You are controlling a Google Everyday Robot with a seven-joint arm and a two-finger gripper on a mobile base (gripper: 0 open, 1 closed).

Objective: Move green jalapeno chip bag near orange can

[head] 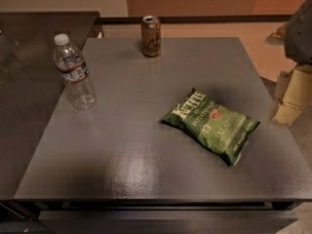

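The green jalapeno chip bag [210,124] lies flat on the grey table [126,145], right of centre, with its white "Kettle" lettering facing up. The orange can [151,35] stands upright near the table's far edge, well apart from the bag. My gripper [292,99] shows as a pale shape at the right edge of the camera view, beyond the table's right side and to the right of the bag. It touches nothing, and part of it is cut off by the frame.
A clear plastic water bottle [74,73] with a white cap stands upright at the table's left side. A darker counter [29,48] adjoins the table on the left. A grey part of the arm [301,28] sits at the upper right.
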